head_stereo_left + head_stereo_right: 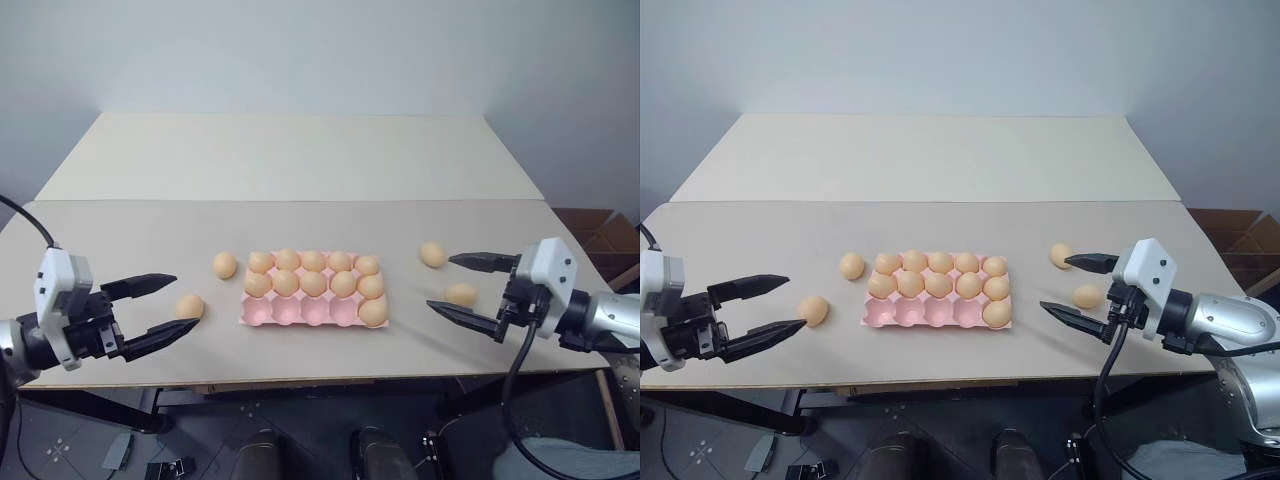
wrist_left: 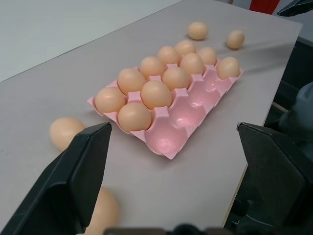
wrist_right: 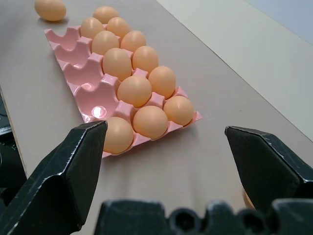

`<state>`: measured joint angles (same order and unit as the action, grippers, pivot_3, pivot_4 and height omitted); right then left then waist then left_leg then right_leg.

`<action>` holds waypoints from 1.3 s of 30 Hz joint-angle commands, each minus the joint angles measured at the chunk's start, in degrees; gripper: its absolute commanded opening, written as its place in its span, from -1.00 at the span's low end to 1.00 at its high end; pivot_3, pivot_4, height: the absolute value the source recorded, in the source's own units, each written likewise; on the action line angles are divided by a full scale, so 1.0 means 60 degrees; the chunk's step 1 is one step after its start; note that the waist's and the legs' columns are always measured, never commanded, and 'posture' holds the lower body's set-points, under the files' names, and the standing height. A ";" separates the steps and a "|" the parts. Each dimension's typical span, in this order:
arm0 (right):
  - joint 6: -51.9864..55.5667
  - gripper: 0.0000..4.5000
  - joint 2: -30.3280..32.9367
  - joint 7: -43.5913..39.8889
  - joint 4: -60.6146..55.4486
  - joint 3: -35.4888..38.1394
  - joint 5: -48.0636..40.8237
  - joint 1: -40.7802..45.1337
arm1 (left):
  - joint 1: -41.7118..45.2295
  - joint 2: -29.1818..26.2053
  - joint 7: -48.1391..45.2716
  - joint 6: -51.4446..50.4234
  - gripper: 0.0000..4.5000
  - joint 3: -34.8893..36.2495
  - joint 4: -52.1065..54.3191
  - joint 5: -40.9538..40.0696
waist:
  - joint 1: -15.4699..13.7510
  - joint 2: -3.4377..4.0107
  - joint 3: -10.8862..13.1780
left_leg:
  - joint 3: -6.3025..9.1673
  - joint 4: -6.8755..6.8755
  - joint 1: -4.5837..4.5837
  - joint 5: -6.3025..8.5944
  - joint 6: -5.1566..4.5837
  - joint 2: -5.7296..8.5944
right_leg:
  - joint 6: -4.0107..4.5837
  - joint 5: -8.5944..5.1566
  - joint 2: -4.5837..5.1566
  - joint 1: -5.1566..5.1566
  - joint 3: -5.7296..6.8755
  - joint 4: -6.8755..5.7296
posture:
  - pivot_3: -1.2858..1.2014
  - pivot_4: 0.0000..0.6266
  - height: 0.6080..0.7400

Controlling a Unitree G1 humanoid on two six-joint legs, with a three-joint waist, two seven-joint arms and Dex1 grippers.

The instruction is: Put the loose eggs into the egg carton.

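The broad beige rectangular table (image 1: 300, 170) carries everything, a seam running across it behind the working area. Near its front edge, midway between the two grippers, lies the flat pink moulded egg carton (image 1: 300, 312), a lidless tray of three rows of five cups. The two rows farther from the robot are full of pale orange-tan eggs, and the near row holds one egg in its rightmost cup, with four cups bare.

The left gripper (image 1: 168, 305), two black fingers on a white and black wrist, hovers above the table's front left with its jaws spread wide and nothing between them. The right gripper (image 1: 470, 288), the same build, hovers at the front right, jaws equally wide and empty; both point inward toward the carton.

Four small smooth oval loose eggs lie on the table outside the tray. One egg (image 1: 189, 306) sits just past the left fingertips, roughly in line with the gap between them. Another egg (image 1: 224, 265) lies beyond it, just beside the carton's far left corner. On the right, one egg (image 1: 461, 294) lies between the right gripper's fingers as seen from the head, and the last egg (image 1: 432, 254) rests just beyond the farther fingertip, apart from the carton's right end.
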<state>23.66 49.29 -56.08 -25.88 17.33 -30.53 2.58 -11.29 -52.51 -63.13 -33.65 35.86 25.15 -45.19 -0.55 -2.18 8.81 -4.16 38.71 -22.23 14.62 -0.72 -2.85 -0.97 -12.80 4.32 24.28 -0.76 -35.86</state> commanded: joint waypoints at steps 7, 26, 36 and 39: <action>-0.0651 1.00 0.0689 -0.0266 0.0619 0.0402 0.0699 -0.0229 | 0.0335 -0.0120 -0.0394 -0.0273 0.99 0.0419 0.0152 -0.1100 | 0.0002 0.0000 0.0000 | -0.0004 0.0000 -0.0002 0.0000 0.0000 0.0002 | -0.0001 0.0001 0.0004 -0.0001 -0.0003 0.0005 | 0.03 -0.52 1.00; -0.2809 0.11 -0.0017 -0.0163 0.5485 -0.2428 0.3583 0.2179 | 0.1188 -0.0214 -0.0580 0.0010 1.00 -0.0880 0.0212 -0.0688 | 0.0142 0.0002 0.0001 | -0.0003 -0.0006 0.0002 -0.0001 -0.0001 0.0003 | -0.0040 0.0028 -0.0006 0.0000 -0.0005 -0.0004 | 0.03 -0.52 1.00; -0.2214 -0.45 -0.0236 0.0591 0.4328 -0.1756 0.3151 0.1803 | 0.1141 -0.0127 -0.0517 0.0138 1.00 -0.0886 0.0250 -0.0530 | 0.0147 0.0002 0.0001 | -0.0004 0.0000 0.0007 -0.0001 0.0000 0.0003 | -0.0039 0.0028 -0.0005 -0.0005 -0.0006 -0.0011 | 0.03 -0.52 1.00; -0.1842 -0.13 -0.0041 0.0258 0.4140 -0.1476 0.2737 0.1695 | 0.1150 -0.0142 -0.0513 0.0171 1.00 -0.0871 0.0230 -0.0500 | 0.0114 0.0002 0.0001 | -0.0004 0.0000 0.0004 -0.0001 0.0000 0.0004 | -0.0037 0.0027 -0.0003 -0.0005 -0.0004 -0.0007 | 0.03 -0.52 1.00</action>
<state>11.28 47.68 -53.78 1.51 5.51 -11.89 12.57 -4.63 -53.18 -66.16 -33.73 30.01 25.28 -48.30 0.13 -2.17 8.82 -4.18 38.70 -22.21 14.61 -0.73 -2.82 -1.20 -12.64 4.30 24.25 -0.79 -35.90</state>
